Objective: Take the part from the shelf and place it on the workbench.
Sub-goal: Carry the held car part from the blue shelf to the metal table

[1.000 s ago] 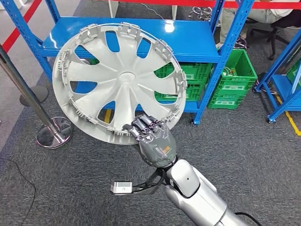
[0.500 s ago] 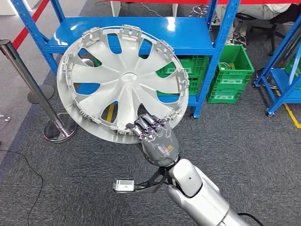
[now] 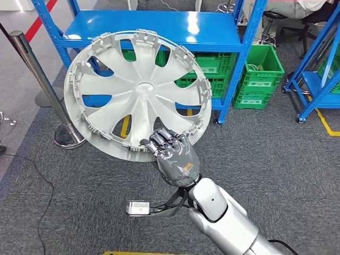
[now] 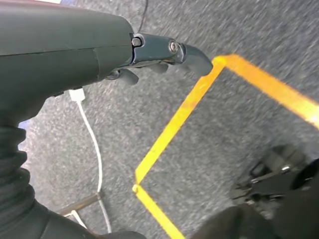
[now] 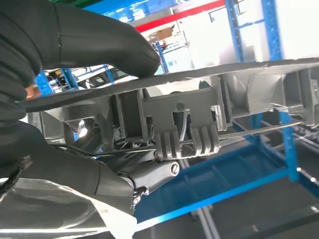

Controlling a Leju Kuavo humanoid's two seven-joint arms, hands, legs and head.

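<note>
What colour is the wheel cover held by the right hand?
Silver-grey; the wheel cover in the right hand shows best in the head view.

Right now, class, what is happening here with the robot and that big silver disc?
The right robot hand grips a silver hubcap by its near rim and holds it up, tilted, in the air in front of a blue shelf. In the right wrist view the thumb lies along the rim's edge. The hubcap is off the shelf and not yet set down anywhere. The left robot hand hangs over grey carpet with yellow tape lines, holding nothing.
</note>
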